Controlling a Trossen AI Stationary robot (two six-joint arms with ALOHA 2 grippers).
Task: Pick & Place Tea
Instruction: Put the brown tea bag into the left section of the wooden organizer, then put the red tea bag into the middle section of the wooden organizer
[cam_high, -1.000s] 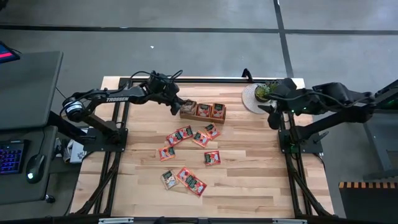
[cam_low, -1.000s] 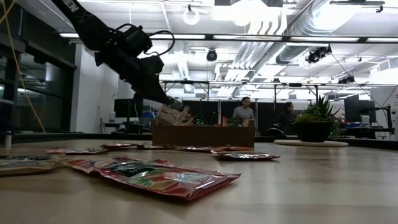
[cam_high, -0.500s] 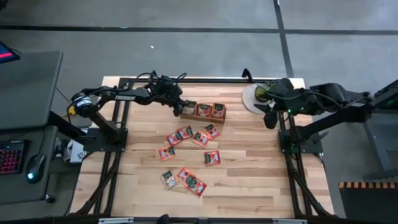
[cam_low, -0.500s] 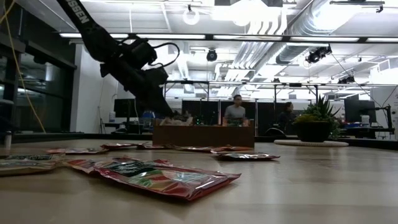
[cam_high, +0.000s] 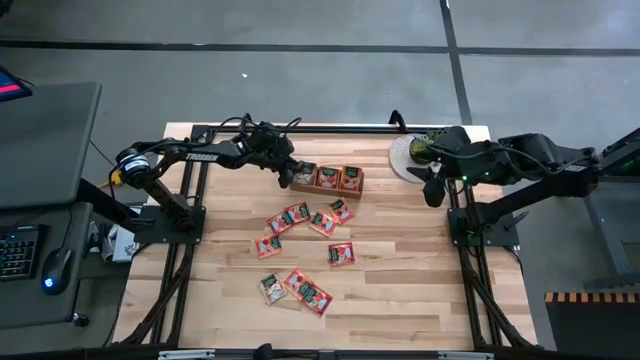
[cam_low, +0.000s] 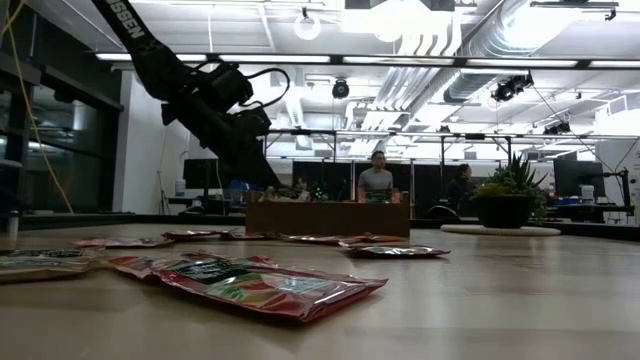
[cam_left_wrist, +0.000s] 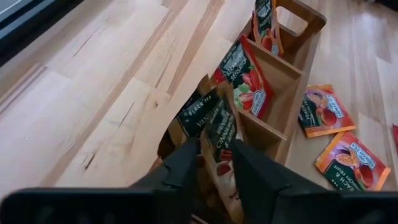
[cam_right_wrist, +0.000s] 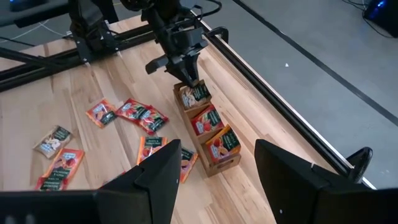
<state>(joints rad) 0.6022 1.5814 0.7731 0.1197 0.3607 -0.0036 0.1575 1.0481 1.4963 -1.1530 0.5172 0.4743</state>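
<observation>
Releasing, by the look of it: from above, the left gripper (cam_high: 293, 172) sits at the tray (cam_high: 327, 179) near the bench's far edge. Wrist view: jaws slightly apart around a sachet (cam_left_wrist: 219, 134) in the end compartment. Next, lift clear. Right gripper (cam_high: 432, 190) waits open.

Wooden tray (cam_high: 327, 178): one, three compartments. Loose tea sachets (cam_high: 296, 215) on table (cam_high: 400, 290): about ten in high view (some overlap, exact count uncertain). More sachets upright in tray, at least one per compartment. Potted plant (cam_high: 421, 148): one. Arms: two, each with one gripper. People beyond table (cam_low: 376, 181): two in low view.
</observation>
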